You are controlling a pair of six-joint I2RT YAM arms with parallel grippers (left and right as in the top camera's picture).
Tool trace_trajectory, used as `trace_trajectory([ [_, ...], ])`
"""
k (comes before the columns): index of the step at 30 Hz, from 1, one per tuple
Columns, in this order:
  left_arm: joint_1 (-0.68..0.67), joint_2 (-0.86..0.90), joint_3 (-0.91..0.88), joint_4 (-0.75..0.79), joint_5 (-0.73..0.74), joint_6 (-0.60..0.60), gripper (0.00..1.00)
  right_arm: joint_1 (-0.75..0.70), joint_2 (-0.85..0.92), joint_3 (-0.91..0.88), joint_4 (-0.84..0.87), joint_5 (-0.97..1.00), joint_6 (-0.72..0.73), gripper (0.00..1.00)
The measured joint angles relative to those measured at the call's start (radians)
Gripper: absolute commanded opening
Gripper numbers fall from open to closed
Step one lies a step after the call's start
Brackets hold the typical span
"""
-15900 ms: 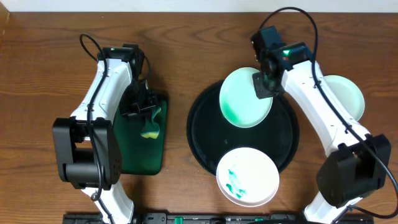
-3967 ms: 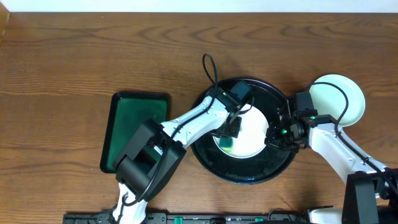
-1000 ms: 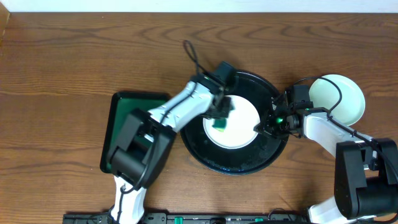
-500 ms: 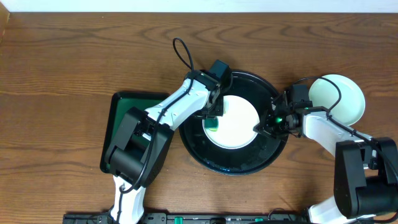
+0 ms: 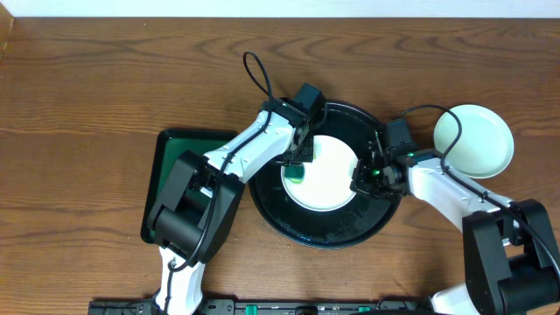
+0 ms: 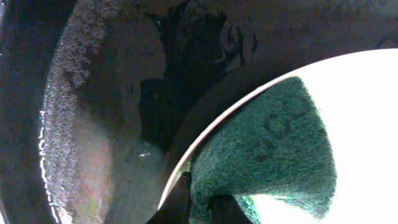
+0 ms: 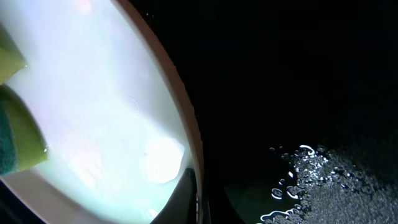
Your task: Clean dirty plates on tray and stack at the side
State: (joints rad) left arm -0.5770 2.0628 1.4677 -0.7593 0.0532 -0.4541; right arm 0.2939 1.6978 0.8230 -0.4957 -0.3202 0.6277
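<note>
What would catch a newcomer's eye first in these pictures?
The white plate in the black tray at centre, with the left gripper holding a green sponge on it. The right gripper pinches its right rim; another plate lies beside the tray, far right.

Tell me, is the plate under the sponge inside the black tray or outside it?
Inside. The plate sits within the tray, sponge on its left side, right gripper shut on its right edge.
</note>
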Motion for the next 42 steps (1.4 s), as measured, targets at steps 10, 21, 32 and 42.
trace_trajectory([
  [10,-0.002,0.000,0.000,-0.023,0.000,0.010,0.07,-0.043,0.004,-0.008,0.013,-0.046,0.099,0.01],
  [21,-0.107,-0.002,0.001,-0.064,-0.106,0.010,0.07,-0.156,0.024,-0.037,0.095,-0.209,0.074,0.01],
  [32,-0.253,-0.002,0.001,-0.047,-0.152,0.010,0.07,-0.212,0.036,-0.009,0.064,-0.203,0.020,0.01],
  [42,-0.209,0.001,0.013,0.035,-0.089,0.104,0.07,-0.234,0.037,0.003,0.029,-0.180,-0.007,0.01],
])
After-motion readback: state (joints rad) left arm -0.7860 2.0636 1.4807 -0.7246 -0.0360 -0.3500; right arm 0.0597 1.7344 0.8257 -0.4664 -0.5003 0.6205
